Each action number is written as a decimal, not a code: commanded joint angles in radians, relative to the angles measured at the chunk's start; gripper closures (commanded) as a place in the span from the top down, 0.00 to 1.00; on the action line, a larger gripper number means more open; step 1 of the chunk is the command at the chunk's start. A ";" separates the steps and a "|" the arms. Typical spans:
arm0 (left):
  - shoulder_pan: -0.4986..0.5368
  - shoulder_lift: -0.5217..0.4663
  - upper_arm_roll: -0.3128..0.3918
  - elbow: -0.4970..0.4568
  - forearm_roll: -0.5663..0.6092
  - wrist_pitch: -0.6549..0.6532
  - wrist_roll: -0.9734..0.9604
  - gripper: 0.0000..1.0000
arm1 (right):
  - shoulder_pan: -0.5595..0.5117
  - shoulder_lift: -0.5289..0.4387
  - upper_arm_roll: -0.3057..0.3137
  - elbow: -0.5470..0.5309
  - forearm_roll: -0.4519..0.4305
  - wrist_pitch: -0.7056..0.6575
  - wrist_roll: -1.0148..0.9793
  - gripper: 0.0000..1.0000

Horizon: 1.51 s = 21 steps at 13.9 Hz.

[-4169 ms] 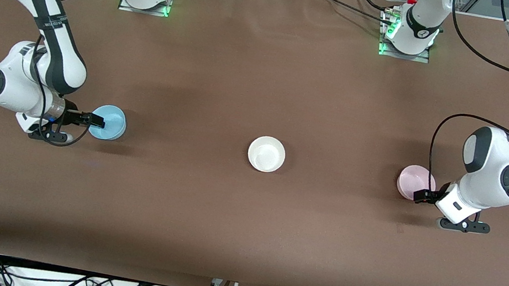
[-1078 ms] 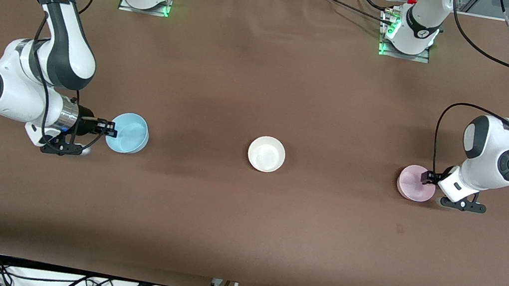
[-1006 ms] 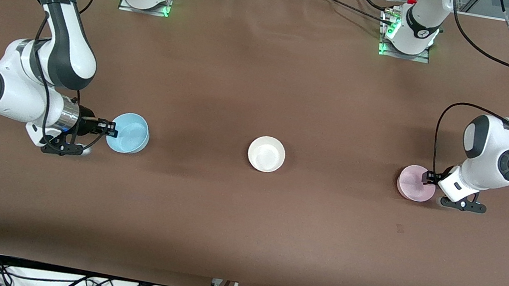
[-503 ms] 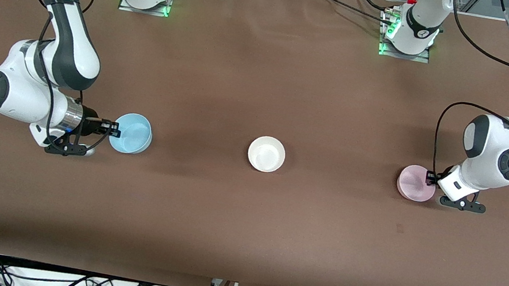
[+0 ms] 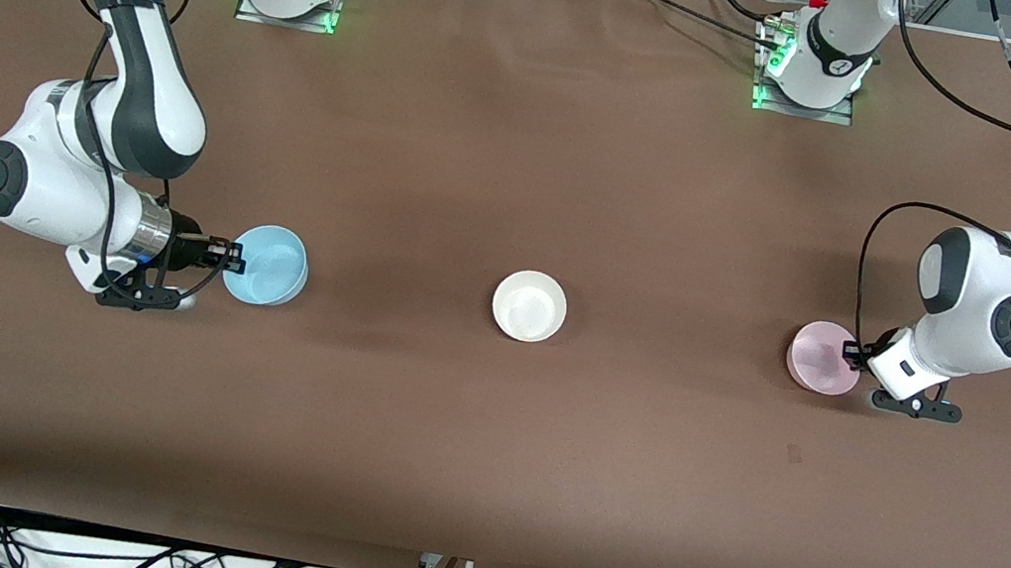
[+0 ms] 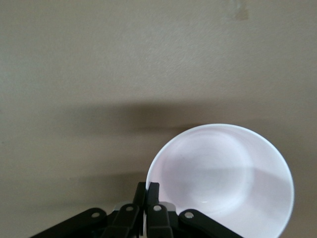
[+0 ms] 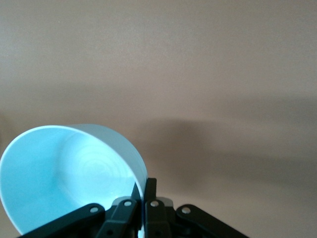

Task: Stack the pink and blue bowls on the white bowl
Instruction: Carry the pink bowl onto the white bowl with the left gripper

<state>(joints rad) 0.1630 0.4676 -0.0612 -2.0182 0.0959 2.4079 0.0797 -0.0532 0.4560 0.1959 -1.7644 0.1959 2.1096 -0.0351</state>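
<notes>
Bowls, front view: round white plastic bowl (image 5: 529, 306) mid-table; sky-blue plastic bowl (image 5: 267, 264) toward the right arm's end, rim pinched by right gripper (image 5: 231, 258); pale pink plastic bowl (image 5: 823, 358) toward the left arm's end, rim pinched by left gripper (image 5: 851, 353). Left wrist view: fingers (image 6: 152, 198) clamped on pink rim. Right wrist view: fingers (image 7: 149, 192) clamped on blue rim.
</notes>
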 commanded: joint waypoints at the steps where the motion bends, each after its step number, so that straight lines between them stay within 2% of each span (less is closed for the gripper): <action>1: -0.019 -0.018 0.006 -0.017 -0.028 0.008 0.023 0.00 | 0.004 0.019 0.002 0.022 0.019 0.004 0.011 0.00; 4: -0.029 -0.021 -0.002 0.019 -0.117 -0.003 0.017 0.00 | 0.007 0.018 0.002 0.019 0.019 -0.003 0.011 0.00; 7: -0.026 -0.018 -0.032 0.088 -0.122 -0.047 -0.023 0.00 | 0.006 0.009 0.002 0.014 0.019 -0.019 0.009 0.00; 10: -0.028 -0.014 -0.089 0.183 -0.131 -0.147 -0.154 0.00 | 0.006 0.010 0.002 0.013 0.019 -0.017 0.011 0.00; 15: -0.031 -0.011 -0.204 0.205 -0.127 -0.151 -0.365 0.00 | 0.004 0.013 0.000 0.014 0.019 -0.014 0.011 0.00; 16: -0.051 -0.010 -0.221 0.207 -0.120 -0.151 -0.423 0.00 | 0.004 0.009 0.000 0.011 0.019 -0.017 0.011 0.00; 21: -0.238 -0.009 -0.220 0.216 -0.117 -0.151 -0.694 0.00 | 0.004 0.006 0.000 0.019 0.017 -0.007 0.044 0.00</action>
<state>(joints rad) -0.0040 0.4565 -0.2913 -1.8252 -0.0124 2.2753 -0.5200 -0.0498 0.4659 0.1951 -1.7619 0.1971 2.1112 -0.0177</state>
